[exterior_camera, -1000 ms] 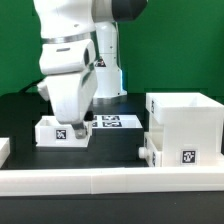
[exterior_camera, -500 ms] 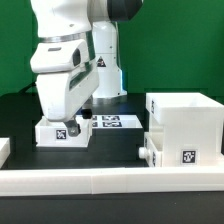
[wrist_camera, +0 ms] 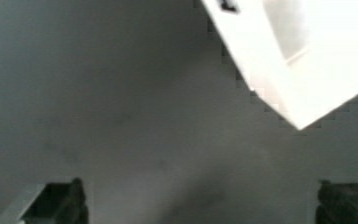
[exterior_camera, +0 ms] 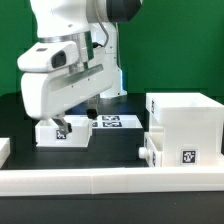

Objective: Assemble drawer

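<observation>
The black desk carries all parts. The large white plastic cube-shaped casing stands at the exterior view's right, well apart from my hand. The small shallow white plastic tray lies just below my hand, at the exterior view's left. Its tagged face is toward that camera and its long axis apparently runs left-right. My hand is released: fingers spread wide, nothing between them, the tray's corner off to one side.

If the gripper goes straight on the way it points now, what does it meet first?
Probably the bare black table; the open gripper frames only that, with the tray off to one side. Depth is unclear.
</observation>
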Controlling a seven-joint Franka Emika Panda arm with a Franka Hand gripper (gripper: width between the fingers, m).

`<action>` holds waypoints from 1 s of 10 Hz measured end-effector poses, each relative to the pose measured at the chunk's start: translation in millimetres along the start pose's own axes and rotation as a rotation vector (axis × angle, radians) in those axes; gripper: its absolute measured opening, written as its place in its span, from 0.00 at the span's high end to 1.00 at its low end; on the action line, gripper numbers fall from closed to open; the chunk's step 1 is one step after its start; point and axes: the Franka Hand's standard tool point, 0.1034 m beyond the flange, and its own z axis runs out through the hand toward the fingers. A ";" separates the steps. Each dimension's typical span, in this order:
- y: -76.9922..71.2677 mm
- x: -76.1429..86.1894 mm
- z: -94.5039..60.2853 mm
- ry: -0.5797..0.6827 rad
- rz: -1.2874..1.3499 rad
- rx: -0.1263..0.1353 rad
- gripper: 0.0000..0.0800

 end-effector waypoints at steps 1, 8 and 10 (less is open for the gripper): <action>-3.7 -4.8 -5.6 0.006 0.066 -0.024 0.19; -20.5 -16.2 -5.3 0.030 0.620 -0.020 0.19; -28.7 -25.7 -0.6 0.034 0.734 -0.034 0.19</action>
